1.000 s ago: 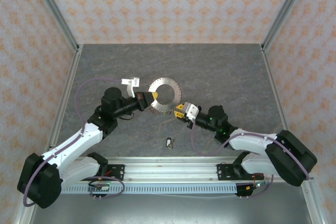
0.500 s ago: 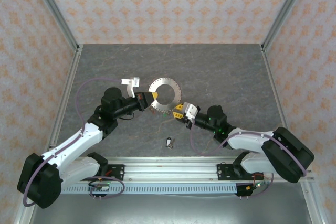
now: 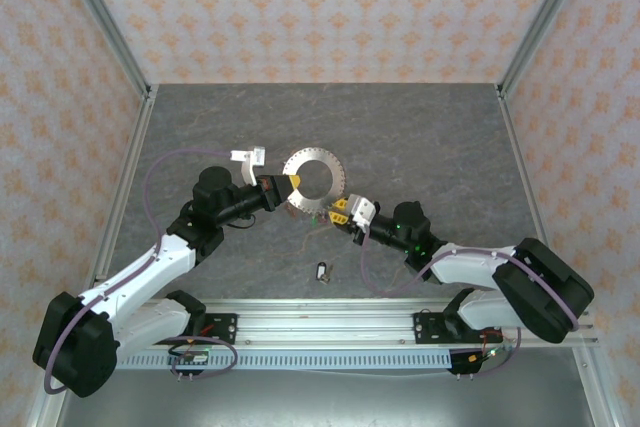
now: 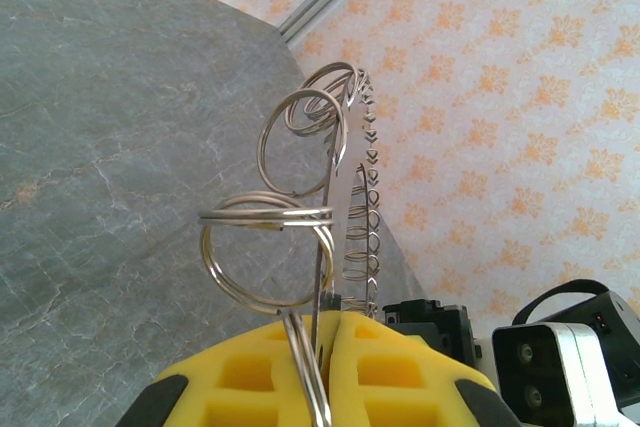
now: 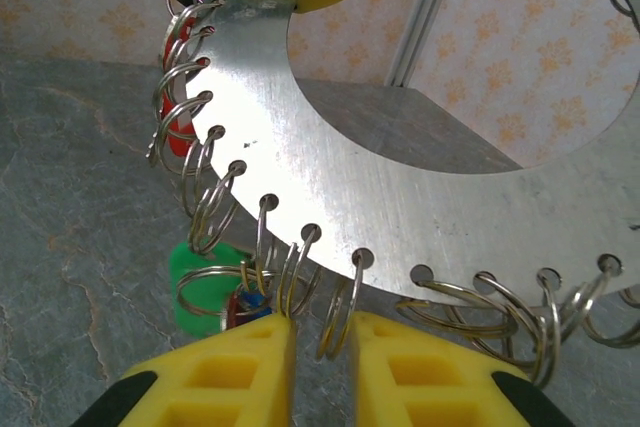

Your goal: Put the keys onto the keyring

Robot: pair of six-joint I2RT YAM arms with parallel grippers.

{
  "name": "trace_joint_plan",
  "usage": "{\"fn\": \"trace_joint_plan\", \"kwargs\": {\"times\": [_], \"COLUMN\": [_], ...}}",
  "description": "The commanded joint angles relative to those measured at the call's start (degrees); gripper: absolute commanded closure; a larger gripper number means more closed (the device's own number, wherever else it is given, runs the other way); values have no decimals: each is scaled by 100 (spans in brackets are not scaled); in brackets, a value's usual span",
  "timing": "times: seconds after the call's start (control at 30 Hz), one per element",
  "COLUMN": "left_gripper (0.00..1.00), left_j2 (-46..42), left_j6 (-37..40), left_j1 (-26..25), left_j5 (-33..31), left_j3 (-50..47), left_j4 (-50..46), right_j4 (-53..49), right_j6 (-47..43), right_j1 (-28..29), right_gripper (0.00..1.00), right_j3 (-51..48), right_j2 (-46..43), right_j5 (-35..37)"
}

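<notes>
Left gripper (image 3: pixel 290 185) pinches the stiff-looking, slick keyring (image 3: pixel 325 161) at 9 o'clock; right gripper (image 5: pixel 322 347), barely parted, straddles a 5 o'clock split ring (image 5: pixel 340 312).

Bright, even light — soft shadows, slightly blurred foreground

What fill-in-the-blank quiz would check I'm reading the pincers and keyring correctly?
The left pincer is clamped on the flat metal ____. A split ring stands in the gap between the right pincer's ____ pads. The tag hanging below the red tag is ____. One loose key lies on the ____.
Missing words: keyring; yellow; green; table.
</notes>
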Motion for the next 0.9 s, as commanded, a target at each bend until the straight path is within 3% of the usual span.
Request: {"fn": "trace_joint_plan", "kwargs": {"times": [0.0,0.3,0.87], "left_gripper": [100,100,100], "left_j2": [-135,-131,-148], "left_j6": [-11,-2,-59], "left_j1": [12,16,16], "left_j5": [-39,-41,-41], "left_j3": [82,99,74], "left_j4": [459,425,460], "right_j4": [4,-321,315], "right_j6": [-92,-270,78], "right_j1": [34,32,37], "right_gripper": [79,81,82], "right_j3": [46,12,130], "right_j2": [-118,-408,-49], "right_j5": [23,106,100]}}
